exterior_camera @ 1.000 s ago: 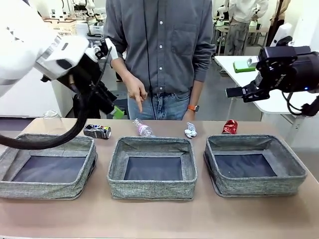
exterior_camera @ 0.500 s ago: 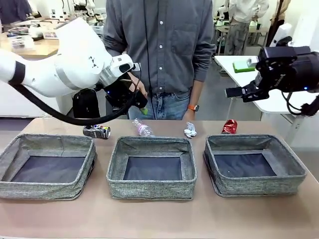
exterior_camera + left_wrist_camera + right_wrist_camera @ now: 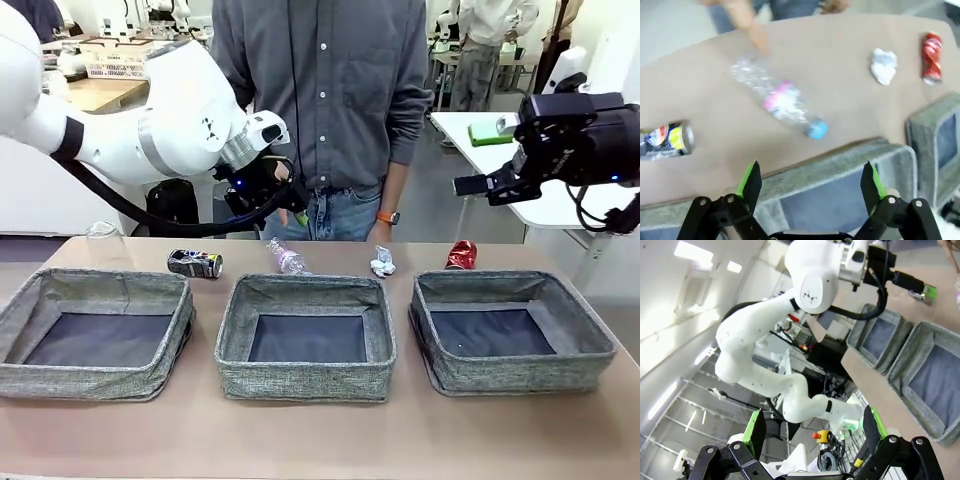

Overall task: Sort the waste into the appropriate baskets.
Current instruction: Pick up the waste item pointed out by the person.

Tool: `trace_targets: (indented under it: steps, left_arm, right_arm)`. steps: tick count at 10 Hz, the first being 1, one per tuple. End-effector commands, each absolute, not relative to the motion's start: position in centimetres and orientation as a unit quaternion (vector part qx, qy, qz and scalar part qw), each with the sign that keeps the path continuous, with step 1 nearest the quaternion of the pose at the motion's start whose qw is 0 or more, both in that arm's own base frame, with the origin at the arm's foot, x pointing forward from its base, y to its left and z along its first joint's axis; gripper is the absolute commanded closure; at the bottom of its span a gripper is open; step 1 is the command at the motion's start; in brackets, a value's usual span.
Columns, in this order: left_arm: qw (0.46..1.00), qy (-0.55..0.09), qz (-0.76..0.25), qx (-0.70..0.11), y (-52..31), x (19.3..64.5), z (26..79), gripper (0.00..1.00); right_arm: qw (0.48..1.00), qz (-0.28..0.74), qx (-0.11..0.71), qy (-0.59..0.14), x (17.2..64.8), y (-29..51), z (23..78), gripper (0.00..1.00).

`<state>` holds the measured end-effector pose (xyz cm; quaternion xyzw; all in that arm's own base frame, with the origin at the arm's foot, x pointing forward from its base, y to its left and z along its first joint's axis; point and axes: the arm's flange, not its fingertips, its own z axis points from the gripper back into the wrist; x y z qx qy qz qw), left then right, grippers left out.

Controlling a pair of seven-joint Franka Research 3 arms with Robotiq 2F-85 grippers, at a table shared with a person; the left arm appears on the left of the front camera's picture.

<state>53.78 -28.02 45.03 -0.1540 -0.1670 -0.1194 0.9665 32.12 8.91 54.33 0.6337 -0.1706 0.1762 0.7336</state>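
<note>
Clear plastic bottle (image 3: 782,100) with pink label, lying on the tan table (image 3: 320,440) just beyond the middle basket (image 3: 305,385); blurred from the wrist, person's hand (image 3: 742,15) cut off above it. Above, left gripper (image 3: 811,175) spread and empty; right gripper (image 3: 813,422) likewise agape, high at right. Busy workroom behind.

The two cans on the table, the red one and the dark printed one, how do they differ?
The red can is mostly red and crushed out of shape; the dark printed can has multicoloured print and looks less crumpled. The dark printed can lies behind the left basket, the red can behind the right basket. Both rest on the table, outside every basket.
</note>
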Motion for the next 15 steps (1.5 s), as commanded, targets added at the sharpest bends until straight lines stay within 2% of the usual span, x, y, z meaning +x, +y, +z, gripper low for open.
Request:
trace_targets:
  steps: [1,4,7,8,9,12,15]
  left_arm:
    - [0.986,-0.142,0.007,-0.084,-28.6,53.3,44.9,0.00]
    - [0.990,-0.090,0.072,-0.079,-31.5,55.5,43.6,0.00]
    - [0.982,-0.101,0.102,-0.126,-33.5,57.0,42.4,0.00]
    - [0.986,-0.013,0.161,-0.052,-33.9,57.5,42.4,0.00]
    - [0.987,-0.088,0.082,-0.106,-33.2,55.9,42.1,0.00]
    - [0.987,-0.053,0.115,-0.101,-33.5,58.0,40.9,0.00]
    - [0.986,-0.064,0.111,-0.109,-34.2,59.9,39.6,0.00]
  right_arm:
    - [0.723,0.184,0.641,-0.182,32.3,9.1,54.3,0.00]
    - [0.723,0.184,0.641,-0.182,32.3,9.1,54.3,0.00]
    - [0.723,0.184,0.641,-0.182,32.3,9.1,54.3,0.00]
    - [0.723,0.184,0.641,-0.182,32.3,9.1,54.3,0.00]
    - [0.723,0.184,0.641,-0.182,32.3,9.1,54.3,0.00]
    - [0.723,0.184,0.641,-0.182,32.3,9.1,54.3,0.00]
    - [0.723,0.184,0.641,-0.182,32.3,9.1,54.3,0.00]
